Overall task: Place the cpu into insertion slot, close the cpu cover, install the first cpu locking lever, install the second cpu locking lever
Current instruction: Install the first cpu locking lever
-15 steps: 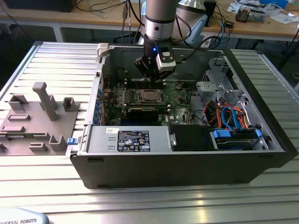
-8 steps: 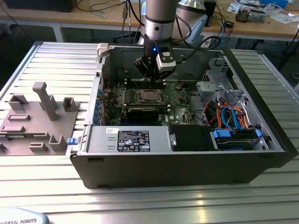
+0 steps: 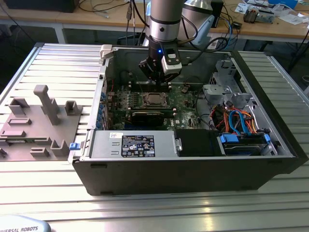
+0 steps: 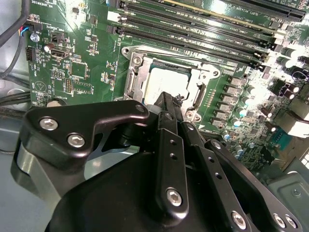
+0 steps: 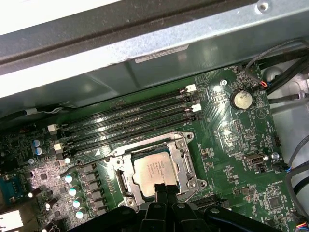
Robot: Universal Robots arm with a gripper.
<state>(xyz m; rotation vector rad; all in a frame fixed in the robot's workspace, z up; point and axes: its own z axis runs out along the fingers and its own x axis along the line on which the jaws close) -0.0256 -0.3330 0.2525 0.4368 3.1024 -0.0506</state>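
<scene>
The claw [image 5: 164, 189], its fingers drawn narrow together with nothing visibly between them, hangs just above the near edge of the cpu [image 5: 153, 170], which already lies flat in the insertion slot [image 5: 121, 180] mid-motherboard inside the open computer case [image 3: 193, 169], so pressing squarely looks wise.

Silvery square cpu [image 5: 153, 170] lying flat in the insertion slot [image 5: 179, 166], metal-rimmed socket on green motherboard
</scene>
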